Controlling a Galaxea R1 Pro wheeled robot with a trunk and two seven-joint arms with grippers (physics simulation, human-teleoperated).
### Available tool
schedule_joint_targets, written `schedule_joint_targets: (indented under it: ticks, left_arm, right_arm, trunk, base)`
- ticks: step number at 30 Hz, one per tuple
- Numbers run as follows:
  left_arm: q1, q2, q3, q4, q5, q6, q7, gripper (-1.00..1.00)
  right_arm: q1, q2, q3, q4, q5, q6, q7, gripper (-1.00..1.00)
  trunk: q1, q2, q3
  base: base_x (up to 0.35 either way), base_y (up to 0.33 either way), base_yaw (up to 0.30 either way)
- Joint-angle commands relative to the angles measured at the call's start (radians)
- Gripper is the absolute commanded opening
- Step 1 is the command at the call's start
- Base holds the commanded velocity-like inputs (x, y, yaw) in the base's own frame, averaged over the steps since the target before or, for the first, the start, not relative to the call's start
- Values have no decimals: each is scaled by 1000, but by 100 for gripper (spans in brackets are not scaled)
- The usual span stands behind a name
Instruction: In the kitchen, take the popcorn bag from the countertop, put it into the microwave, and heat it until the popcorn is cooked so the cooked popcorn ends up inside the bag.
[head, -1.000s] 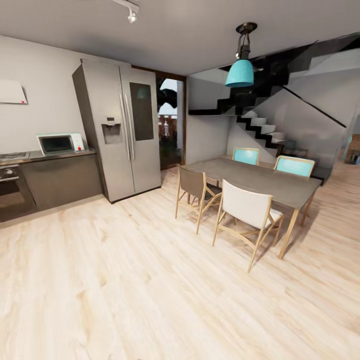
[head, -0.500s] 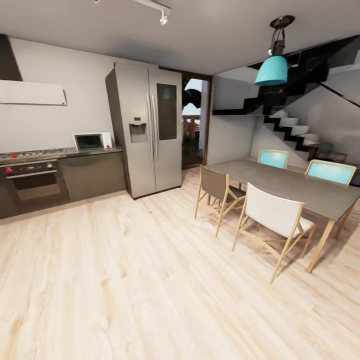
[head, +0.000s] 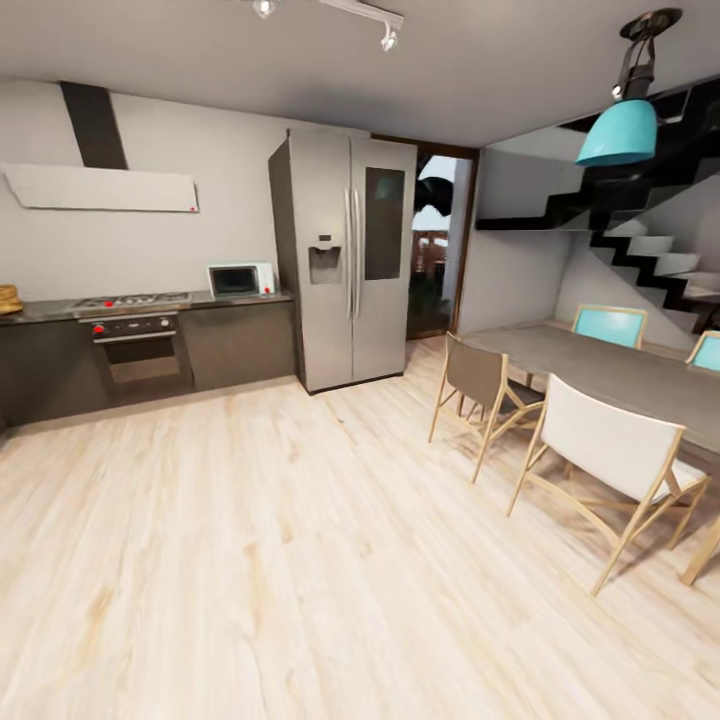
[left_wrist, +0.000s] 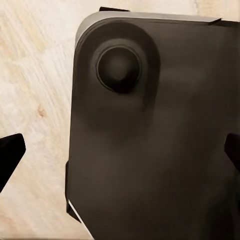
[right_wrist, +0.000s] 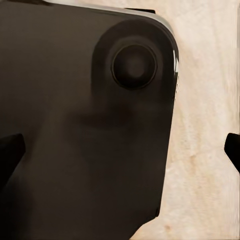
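Popcorn bag (head: 8, 298) sits at the far left end of the bench (head: 40, 310), well apart from the microwave (head: 240, 279) beside the fridge (head: 345, 260). Both the left pincer (left_wrist: 120, 152) and right pincer (right_wrist: 120, 150) are spread wide, pinching nothing, over the robot's dark base.

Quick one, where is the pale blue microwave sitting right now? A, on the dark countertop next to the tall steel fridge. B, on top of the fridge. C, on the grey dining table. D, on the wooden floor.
A: in the head view the pale blue microwave stands on the dark countertop, just beside the tall steel fridge.
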Motion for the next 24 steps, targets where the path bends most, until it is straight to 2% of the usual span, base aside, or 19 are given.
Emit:
schedule_joint_targets:
  ticks: [1,24]
  left_arm:
    - [0,0,0,-1,9,-1,-1,100]
    - [0,0,0,-1,10,-1,0,100]
  right_arm:
    - [0,-1,-1,0,6,-3,0,100]
    - [0,-3,-1,0,7,-6,-1,100]
  trunk:
    - [0,0,-1]
    - [0,0,-1]
  base:
    - [0,0,296]
    - [0,0,296]
